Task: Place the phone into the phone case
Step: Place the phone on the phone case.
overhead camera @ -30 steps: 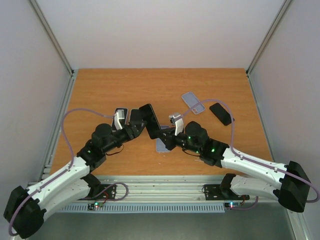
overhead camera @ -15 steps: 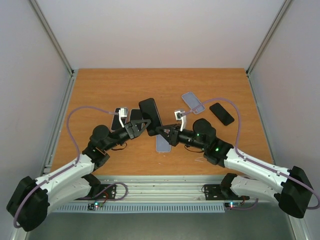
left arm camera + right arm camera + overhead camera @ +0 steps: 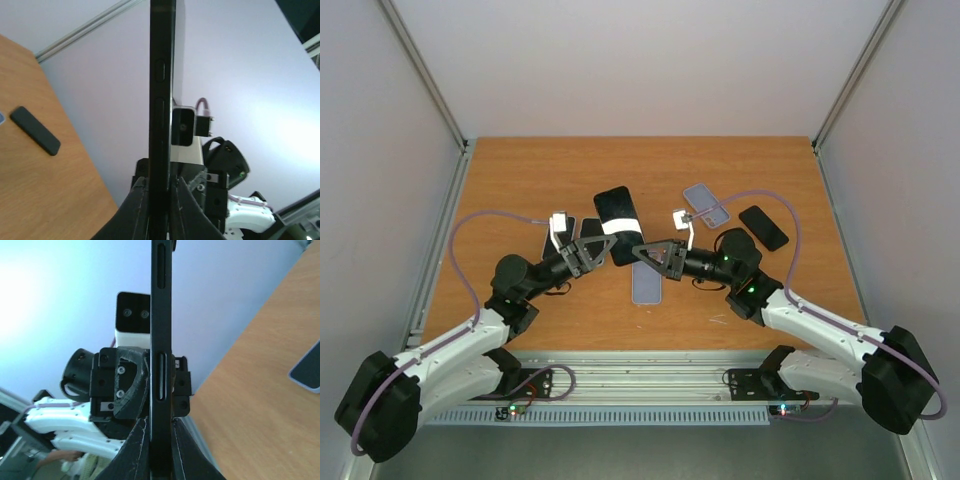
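Observation:
A black phone (image 3: 617, 218) hangs in the air above the table's middle, pinched from both sides. My left gripper (image 3: 601, 248) is shut on its left edge and my right gripper (image 3: 643, 250) on its right edge. The left wrist view shows the phone (image 3: 162, 100) edge-on and upright, with my left gripper (image 3: 160, 189) pressed against both faces. Seen from the right wrist, the phone (image 3: 161, 330) is just as tightly squeezed by my right gripper (image 3: 160, 429). A grey-lavender phone case (image 3: 647, 287) lies flat on the wood just below and in front of the held phone.
A second lavender case (image 3: 706, 205) and another black phone (image 3: 763, 227) lie at the back right. Two dark flat items (image 3: 572, 232) rest at the left behind my left arm. Grey walls stand close on both sides.
My left gripper has closed onto the phone. Both arms have lifted the phone a little higher, and it now faces the camera more squarely, clear of the case below.

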Motion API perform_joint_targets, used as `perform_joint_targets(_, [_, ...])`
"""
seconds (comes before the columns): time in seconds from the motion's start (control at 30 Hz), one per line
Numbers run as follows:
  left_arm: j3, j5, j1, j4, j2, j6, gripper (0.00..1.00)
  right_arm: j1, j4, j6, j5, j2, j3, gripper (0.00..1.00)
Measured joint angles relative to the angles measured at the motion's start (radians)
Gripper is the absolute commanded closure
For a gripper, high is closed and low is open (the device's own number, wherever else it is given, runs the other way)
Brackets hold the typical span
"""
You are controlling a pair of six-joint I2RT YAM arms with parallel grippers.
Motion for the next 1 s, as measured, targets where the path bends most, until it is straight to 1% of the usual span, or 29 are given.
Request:
perform_joint_targets(0.03, [0.0, 0.005, 0.002, 0.016, 0.0, 0.006, 0.99, -0.006, 0.02, 0.024, -0.021, 0.008, -0.001, 0.99])
perform_joint_targets(0.17, [0.0, 0.018, 0.004, 0.061, 0.0, 0.005, 1.0, -0.027, 0.09, 0.064, -0.078, 0.029, -0.002, 0.9])
perform_joint_targets(0.2, [0.0, 0.019, 0.004, 0.063, 0.0, 0.005, 1.0, -0.031, 0.1, 0.067, -0.089, 0.034, -0.002, 0.87])
perform_joint_targets(0.27, [0.0, 0.022, 0.004, 0.063, 0.0, 0.005, 1.0, -0.043, 0.112, 0.07, -0.109, 0.043, -0.002, 0.76])
perform_joint_targets(0.4, [0.0, 0.055, 0.002, 0.052, 0.0, 0.004, 1.0, -0.072, 0.112, 0.063, -0.145, 0.055, -0.003, 0.65])
perform_joint_targets(0.5, [0.0, 0.084, 0.001, 0.045, 0.001, 0.006, 0.99, -0.1, 0.109, 0.056, -0.172, 0.057, -0.003, 0.6])
perform_joint_targets(0.67, [0.001, 0.135, 0.001, 0.031, 0.002, 0.014, 0.99, -0.124, 0.092, 0.044, -0.216, 0.058, 0.012, 0.6])
perform_joint_targets(1.0, [0.01, 0.212, 0.001, 0.015, 0.039, 0.026, 0.99, -0.145, 0.06, 0.028, -0.288, 0.061, 0.056, 0.74])
